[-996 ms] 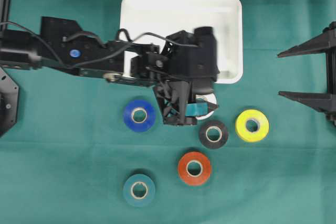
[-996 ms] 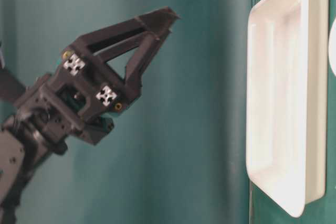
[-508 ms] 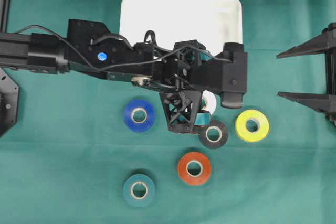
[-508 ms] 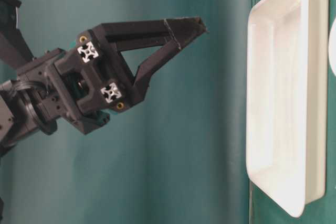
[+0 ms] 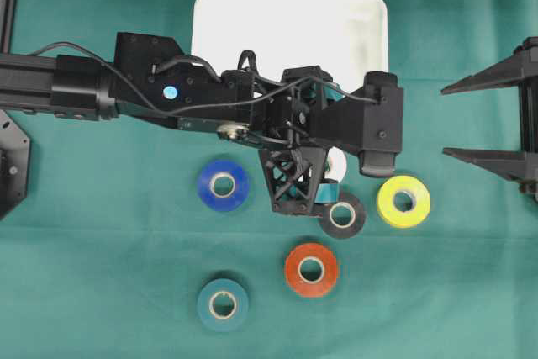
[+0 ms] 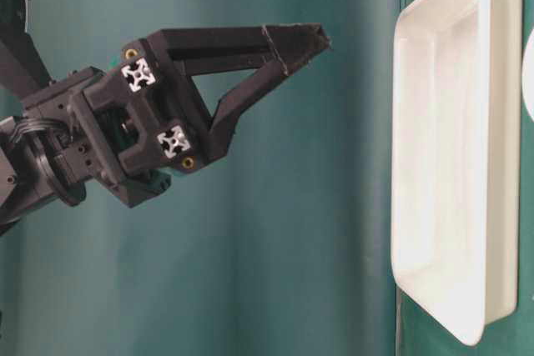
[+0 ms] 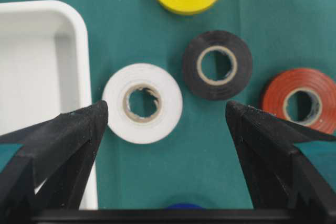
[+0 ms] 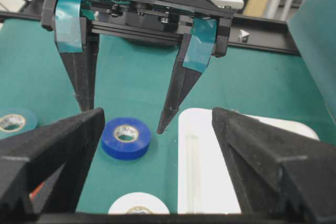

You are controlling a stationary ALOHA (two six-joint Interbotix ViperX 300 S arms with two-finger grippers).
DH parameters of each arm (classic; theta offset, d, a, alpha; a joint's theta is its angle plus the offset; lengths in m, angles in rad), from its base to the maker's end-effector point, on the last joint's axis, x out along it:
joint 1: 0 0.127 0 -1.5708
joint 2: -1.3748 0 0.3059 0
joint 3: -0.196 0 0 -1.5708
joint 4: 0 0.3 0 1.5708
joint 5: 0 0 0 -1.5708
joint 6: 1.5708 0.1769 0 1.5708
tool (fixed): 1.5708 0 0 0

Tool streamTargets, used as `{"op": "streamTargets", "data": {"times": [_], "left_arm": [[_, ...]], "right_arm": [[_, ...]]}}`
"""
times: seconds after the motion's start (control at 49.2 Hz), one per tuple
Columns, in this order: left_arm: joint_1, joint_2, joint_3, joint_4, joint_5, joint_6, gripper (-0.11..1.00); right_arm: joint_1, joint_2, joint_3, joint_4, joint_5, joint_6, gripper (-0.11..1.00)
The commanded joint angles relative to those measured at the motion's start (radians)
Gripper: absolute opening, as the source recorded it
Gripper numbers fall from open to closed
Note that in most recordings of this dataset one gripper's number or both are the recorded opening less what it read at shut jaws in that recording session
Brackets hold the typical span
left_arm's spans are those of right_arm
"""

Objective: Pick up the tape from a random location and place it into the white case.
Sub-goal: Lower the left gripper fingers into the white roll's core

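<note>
The white case [image 5: 290, 18] lies at the back middle of the green cloth. A white tape roll [image 7: 143, 103] lies flat just outside its near right corner, by the rim [image 7: 80, 51]. My left gripper [image 7: 165, 111] hangs above that roll, pointing down, open and holding nothing. One fingertip is over the case rim, the other toward the red roll [image 7: 299, 100]. From overhead the arm hides most of the white roll [image 5: 339, 164]. My right gripper [image 5: 447, 119] stays open and empty at the right edge.
Other rolls lie flat on the cloth: black [image 5: 342, 214], yellow [image 5: 403, 201], red [image 5: 311, 269], blue [image 5: 223, 184] and teal [image 5: 223, 304]. The black roll sits close beside the white one. The case [image 6: 400, 164] holds nothing.
The left arm has reached further right and its gripper has levelled out above the white roll. The right gripper and all rolls have stayed put.
</note>
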Motion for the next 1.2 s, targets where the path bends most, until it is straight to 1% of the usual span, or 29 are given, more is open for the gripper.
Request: {"op": "streamTargets", "data": {"times": [0.0,0.305,0.569,1.057,1.179], "left_arm": [[-0.003,-0.018,-0.018,0.003,-0.008,-0.002,1.0],[-0.003,-0.018,-0.017,0.003,-0.011,-0.002,1.0],[-0.003,-0.017,0.003,0.003,-0.029,-0.002,1.0],[-0.008,0.003,0.132,0.003,-0.195,-0.003,1.0],[-0.008,0.031,0.144,0.003,-0.206,-0.003,1.0]], "right_arm": [[-0.002,0.008,-0.026,0.0,-0.003,0.002,0.91],[-0.002,0.008,-0.028,0.0,-0.003,0.002,0.91],[-0.002,0.008,-0.028,0.0,-0.003,0.0,0.91],[-0.002,0.008,-0.028,-0.002,-0.003,0.0,0.91],[-0.002,0.008,-0.028,0.0,-0.002,0.0,0.91]]}}
